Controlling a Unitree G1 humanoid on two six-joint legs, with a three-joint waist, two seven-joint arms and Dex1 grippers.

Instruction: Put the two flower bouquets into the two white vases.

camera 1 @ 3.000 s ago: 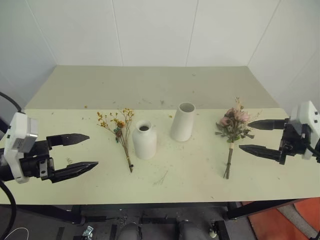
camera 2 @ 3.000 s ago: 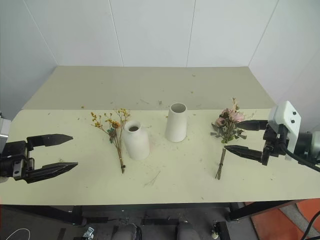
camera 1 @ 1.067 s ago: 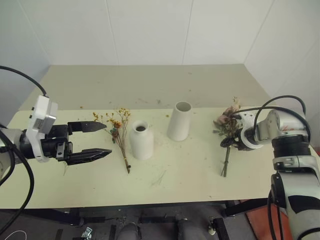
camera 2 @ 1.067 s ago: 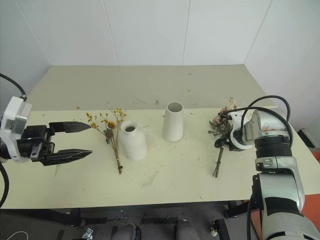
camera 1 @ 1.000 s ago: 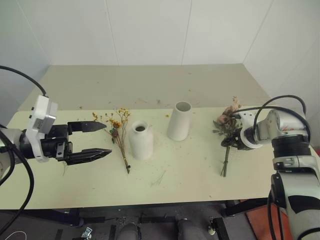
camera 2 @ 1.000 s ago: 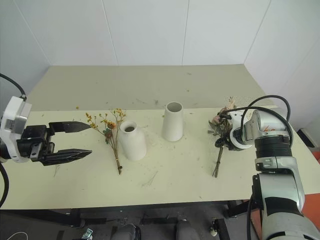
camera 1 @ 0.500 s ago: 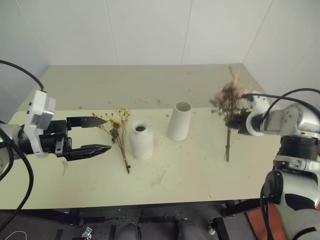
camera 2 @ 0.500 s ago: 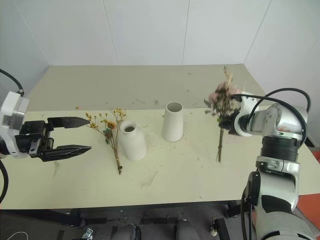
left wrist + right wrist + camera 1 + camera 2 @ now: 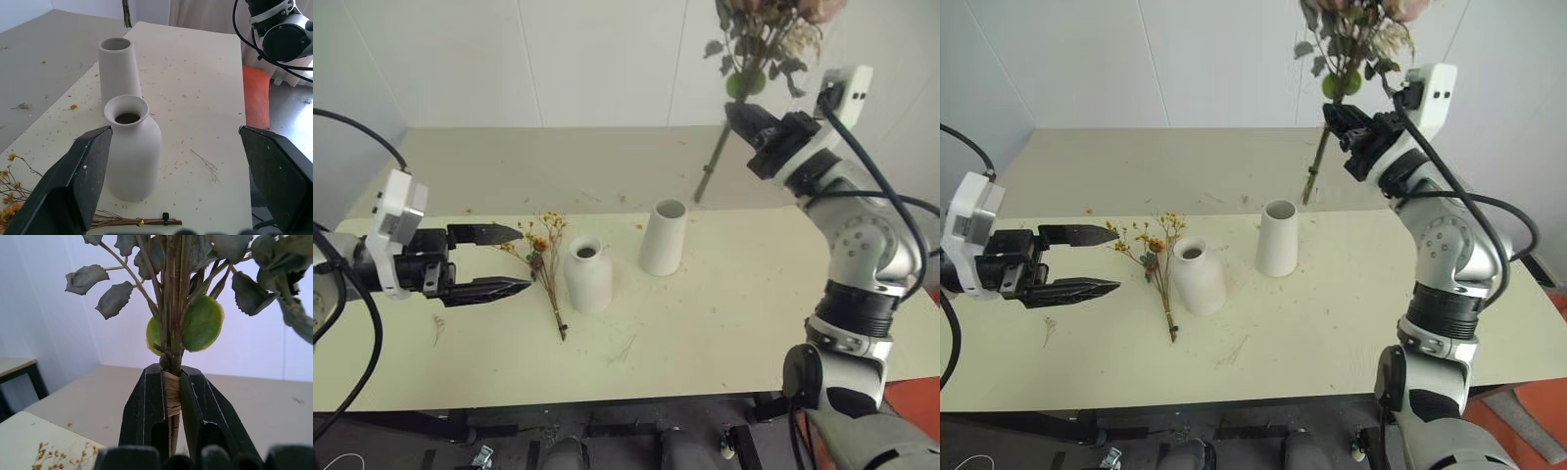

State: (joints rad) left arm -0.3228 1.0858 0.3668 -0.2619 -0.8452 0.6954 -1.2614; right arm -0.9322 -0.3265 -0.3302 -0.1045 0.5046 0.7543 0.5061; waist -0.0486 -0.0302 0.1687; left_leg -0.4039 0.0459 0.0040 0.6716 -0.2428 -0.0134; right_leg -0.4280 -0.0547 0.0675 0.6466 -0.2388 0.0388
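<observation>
Left eye view, table [image 9: 754,323]: pale matte top, flecked with dry plant crumbs.
Right gripper [image 9: 745,116]: raised high at far right, black fingers clenched on the twine-wrapped stems of the rose bouquet [image 9: 759,29].
Rose bouquet: in the air, serrated dull-green leaves, stems slanting down toward the tall vase [image 9: 663,237], ends above and behind its mouth.
Left gripper [image 9: 514,260]: smooth tapered black fingers spread wide, empty, level at left.
Tall vase: matte white tapered cone, wide mouth, mid-table.
Short vase [image 9: 588,274]: rounded bottle, flared narrow neck, left of the cone.
Yellow bouquet [image 9: 546,257]: thin brown stems, tiny orange-yellow blooms, flat on the table between the left gripper and short vase.
</observation>
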